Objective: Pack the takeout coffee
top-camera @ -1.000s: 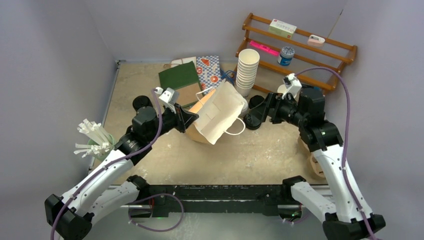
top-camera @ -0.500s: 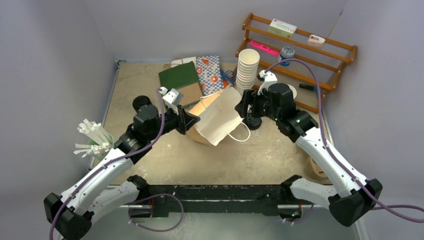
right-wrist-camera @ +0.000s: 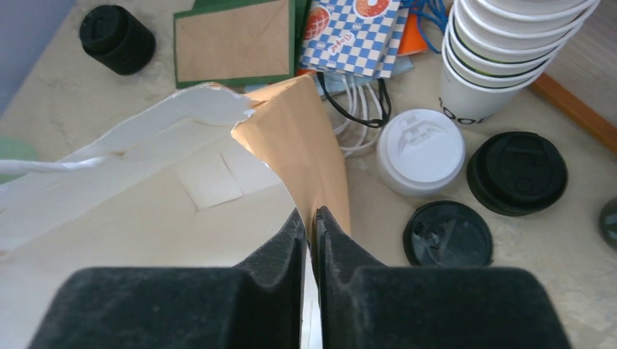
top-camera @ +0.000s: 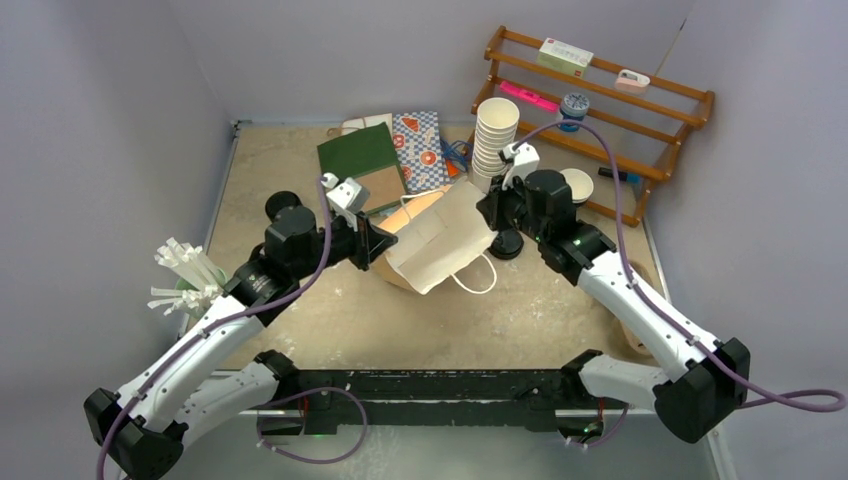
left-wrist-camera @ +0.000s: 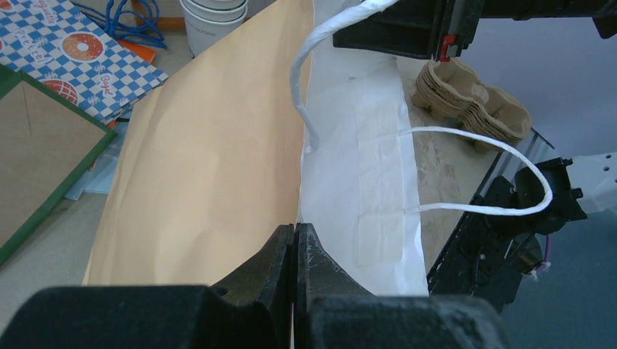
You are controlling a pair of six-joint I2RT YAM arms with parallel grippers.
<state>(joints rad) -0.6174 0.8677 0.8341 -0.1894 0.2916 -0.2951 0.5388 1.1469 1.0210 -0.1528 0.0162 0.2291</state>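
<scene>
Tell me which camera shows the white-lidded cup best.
The right wrist view: the white-lidded cup stands unobstructed, its whole lid seen from above. In the top view the right arm and paper bag seem to hide it; the left wrist view does not show it.

The bag [top-camera: 440,240] is sitting mid-frame on the worktop [top-camera: 270,160]; the cup stack [top-camera: 493,140] is standing toward its upper right, a lidded cup [right-wrist-camera: 420,151] just right.
</scene>
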